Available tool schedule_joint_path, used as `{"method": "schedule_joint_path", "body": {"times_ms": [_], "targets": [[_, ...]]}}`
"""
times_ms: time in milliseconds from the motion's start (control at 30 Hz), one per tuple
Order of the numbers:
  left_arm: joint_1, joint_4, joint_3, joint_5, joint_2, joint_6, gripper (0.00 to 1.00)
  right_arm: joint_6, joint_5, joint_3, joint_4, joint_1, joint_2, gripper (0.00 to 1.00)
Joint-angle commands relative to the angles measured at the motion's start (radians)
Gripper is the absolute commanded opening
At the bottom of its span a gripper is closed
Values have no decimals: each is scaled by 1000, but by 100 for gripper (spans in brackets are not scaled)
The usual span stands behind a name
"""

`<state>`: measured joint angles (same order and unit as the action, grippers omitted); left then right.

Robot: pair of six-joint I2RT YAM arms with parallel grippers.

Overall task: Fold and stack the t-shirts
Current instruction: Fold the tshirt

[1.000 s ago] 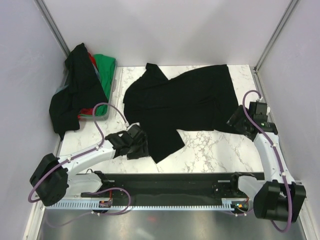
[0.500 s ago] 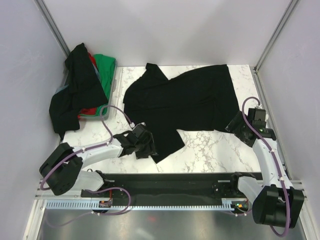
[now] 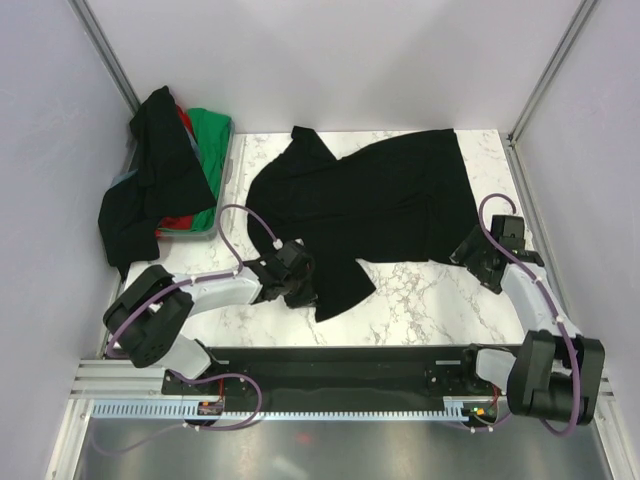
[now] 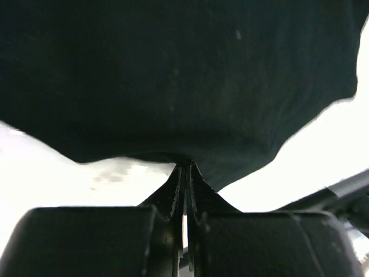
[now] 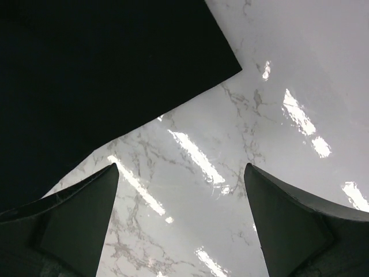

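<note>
A black t-shirt (image 3: 370,200) of soft matte cloth lies spread flat across the middle and far part of the white, grey-veined marble bench (image 3: 430,290). Its straight hem is toward the right, and a loose pointed flap reaches toward the near left. The left fingers (image 4: 184,179) are pressed flat together on the near edge of that flap. The cloth puckers to a small peak where the thin dark tips pinch it. The right fingers (image 3: 468,252) stand wide apart, with nothing between them. They hang over the glossy bare marble just beside the shirt's crisp near-right corner, and it is hard to tell whether they touch the cloth. At the far left a grey tray (image 3: 232,165) holds a rumpled heap of more shirts. A limp black one (image 3: 150,180) is draped over the top and spills toward the near left, a bright green one (image 3: 210,140) shows at the far right of the heap, and a red one (image 3: 185,222) peeks out at the near edge.
</note>
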<state>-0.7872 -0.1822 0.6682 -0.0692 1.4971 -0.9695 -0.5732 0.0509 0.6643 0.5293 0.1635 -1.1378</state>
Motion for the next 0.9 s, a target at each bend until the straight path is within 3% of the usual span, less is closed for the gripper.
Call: {"method": "schedule_joint_path", "body": {"times_ms": [0,167,267,467,567,667,700,867], "targets": [[80,-149,47,115,-36,115,2,-8,12,4,-97,37,-68,98],[316,-197,74,40,-175,224,2,15,-13,53,-164,100,-218,98],[382,-232,102,29,-233,270,2,19,-6,80,-202,107,-299,97],[398,-247,103,8,-248,281,2,13,17,89,-314,111,-445,91],[402,-246,94,14,-261,281,2,4,-8,124,-313,113,-505,79],[405,-255,94,9,-279,279,2,-1,-16,106,-311,113,-478,57],[408,-261,99,6,-288,279,2,1,-13,98,-308,113,-462,43],[411,-339,123,14,-371,273,2,26,-25,64,-235,119,-318,4]]}}
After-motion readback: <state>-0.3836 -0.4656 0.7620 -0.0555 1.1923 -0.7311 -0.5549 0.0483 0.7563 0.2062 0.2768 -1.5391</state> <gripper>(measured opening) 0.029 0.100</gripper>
